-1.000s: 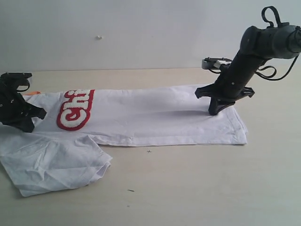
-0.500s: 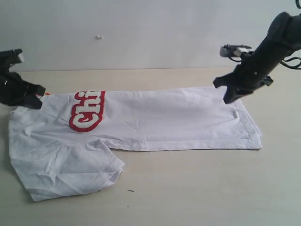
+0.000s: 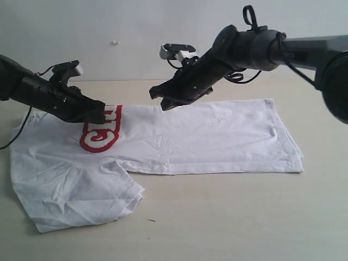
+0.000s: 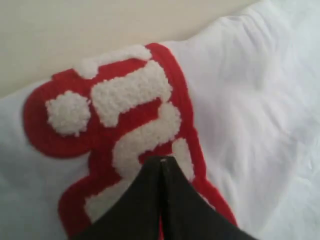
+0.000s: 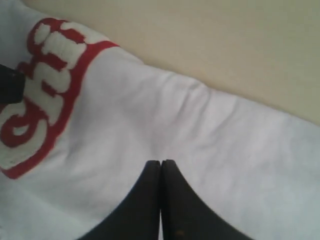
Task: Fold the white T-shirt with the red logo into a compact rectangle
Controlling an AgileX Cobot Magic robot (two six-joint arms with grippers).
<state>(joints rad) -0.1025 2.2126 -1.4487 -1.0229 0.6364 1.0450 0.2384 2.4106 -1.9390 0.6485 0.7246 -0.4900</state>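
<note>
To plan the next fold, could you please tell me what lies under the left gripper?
The left gripper, jaws shut, sits over the fuzzy white, red-outlined logo on the white cotton T-shirt. Letters beneath it are covered, and the shirt hides the pale table.

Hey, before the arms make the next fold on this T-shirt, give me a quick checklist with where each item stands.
1. Left gripper shut and empty: ok.
2. Right gripper shut and empty: ok.
3. Shirt flat in one long band: ok.
4. Sleeve folded in: not ok, it sticks out, wrinkled.
5. Left gripper touching the logo: cannot tell.
</note>
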